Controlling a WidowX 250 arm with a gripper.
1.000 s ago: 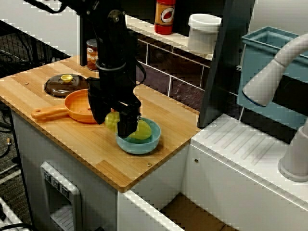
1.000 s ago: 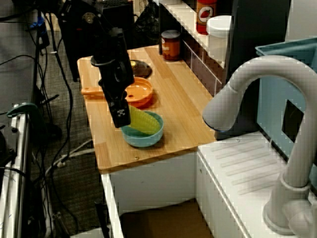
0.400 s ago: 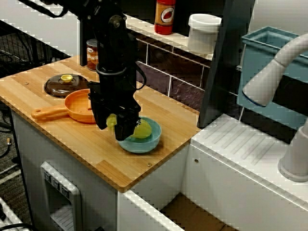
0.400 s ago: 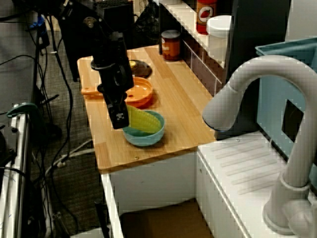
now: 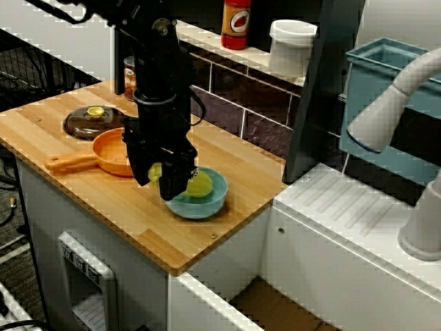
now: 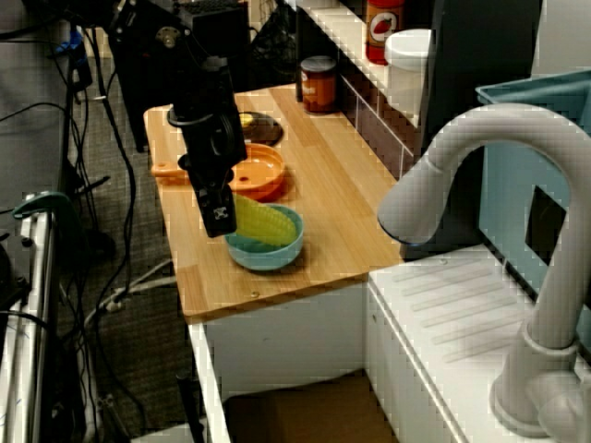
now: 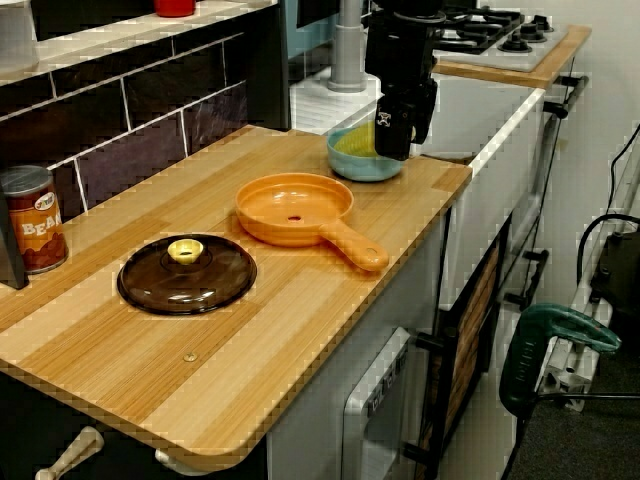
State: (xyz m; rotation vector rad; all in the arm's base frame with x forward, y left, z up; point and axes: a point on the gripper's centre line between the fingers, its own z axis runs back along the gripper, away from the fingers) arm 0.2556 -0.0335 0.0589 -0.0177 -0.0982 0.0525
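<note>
Black two-fingered gripper (image 5: 169, 181) low at the front rim of a light-blue round bowl (image 5: 210, 204), clamped on a yellow ribbed corn-like piece (image 6: 259, 222) lying tilted inside that bowl. Set on the pale wooden countertop (image 5: 96, 200), close to its front edge and toward the sink-end corner, with only a short strip of bare wood left before that corner in the front view. More free wood behind the bowl, up to the dark tiled back wall. Just beside the bowl on the side away from the sink, an orange round plastic pan (image 5: 114, 155), narrowly apart from it in the view from the can end, handle angled toward the front edge. Beyond the pan, a dark brown round lid with a yellow knob (image 5: 89, 123), and at the back edge a red-labelled tin can (image 7: 28, 220). Above the back wall, on a ledge, a red bottle (image 5: 236, 22) and a white lidded tub (image 5: 292, 47). Closing off the sink end, a tall dark upright post (image 5: 313, 103), then a white ribbed drainboard (image 5: 344, 214) and a grey curved faucet (image 6: 462, 148).
</note>
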